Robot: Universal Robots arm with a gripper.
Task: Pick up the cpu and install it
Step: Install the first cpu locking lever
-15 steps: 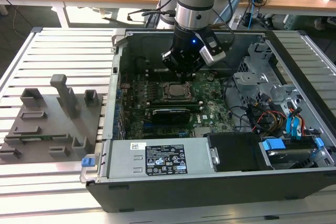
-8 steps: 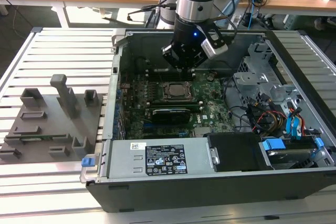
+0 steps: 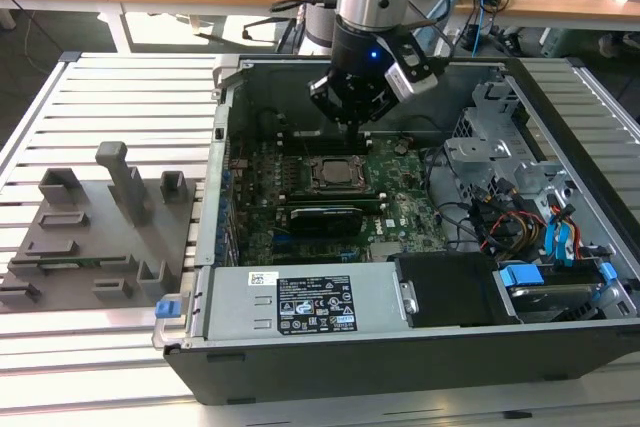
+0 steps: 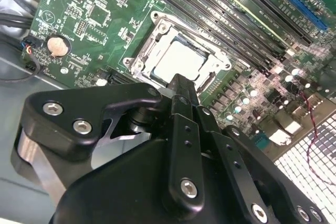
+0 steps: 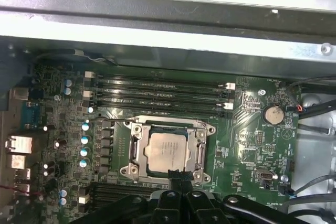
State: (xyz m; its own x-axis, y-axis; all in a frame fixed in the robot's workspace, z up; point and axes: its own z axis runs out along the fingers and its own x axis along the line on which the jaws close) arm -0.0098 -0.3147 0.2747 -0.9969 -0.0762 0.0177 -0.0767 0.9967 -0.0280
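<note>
We see the cpu (image 5: 167,150) already lying flat inside the socket (image 5: 167,151) on the motherboard (image 3: 390,209), within the open computer case (image 3: 420,347). The gripper (image 3: 352,119) hangs above the board, just behind the socket in the exterior view, holding nothing. Its fingers (image 4: 181,100) look pressed together in both wrist views, their tip apart from the cpu. Grey fixture blocks (image 3: 95,227) sit on the counter (image 3: 60,347) at the exterior view's left.

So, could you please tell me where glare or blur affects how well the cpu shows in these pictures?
In the second wrist view, glare washes the cpu nearly white, and the tool in front of it looks sharp. In the first wrist view the cpu is evenly lit, while the case wall above glares. In the exterior view the cpu sits in shade.
</note>
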